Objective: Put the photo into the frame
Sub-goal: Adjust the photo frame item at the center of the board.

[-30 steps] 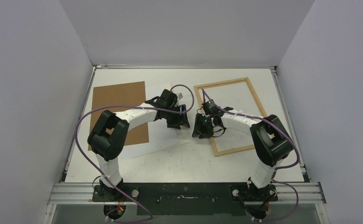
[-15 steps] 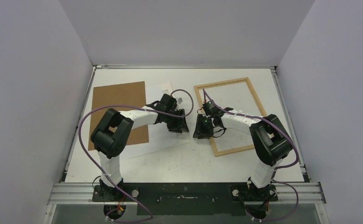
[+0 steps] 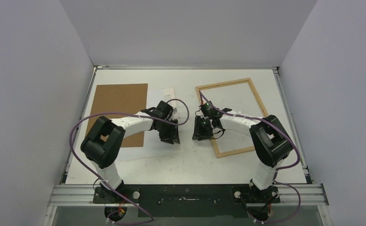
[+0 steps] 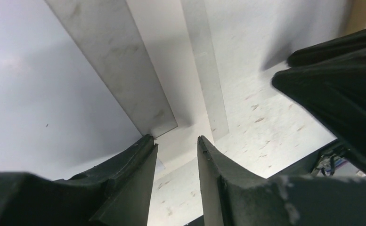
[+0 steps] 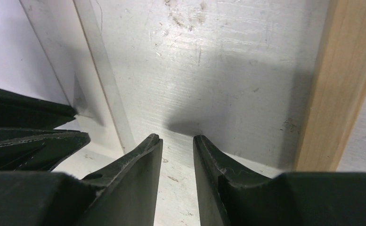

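Observation:
The photo (image 3: pixel 158 97) lies white side up on the table, its left part under a brown backing panel. In the left wrist view the photo (image 4: pixel 35 94) fills the left, and a grey sheet corner (image 4: pixel 157 117) ends right at my left finger's tip. My left gripper (image 3: pixel 172 139) (image 4: pixel 175 141) hangs low over the photo's right edge, narrowly open with nothing between its fingers. The wooden frame (image 3: pixel 223 84) (image 5: pixel 341 84) lies empty to the right. Just left of the frame's left strip, my right gripper (image 3: pixel 199 135) (image 5: pixel 177 137) is open over bare table.
The brown backing panel (image 3: pixel 119 110) lies at the left of the table (image 3: pixel 195 162). The two grippers stand close, tips facing; the right one fills the right of the left wrist view (image 4: pixel 341 94). Grey walls enclose three sides.
My left gripper has come nearer and lower along the photo's right edge, its jaws narrowing. The right gripper has edged slightly left. The panel has turned a little.

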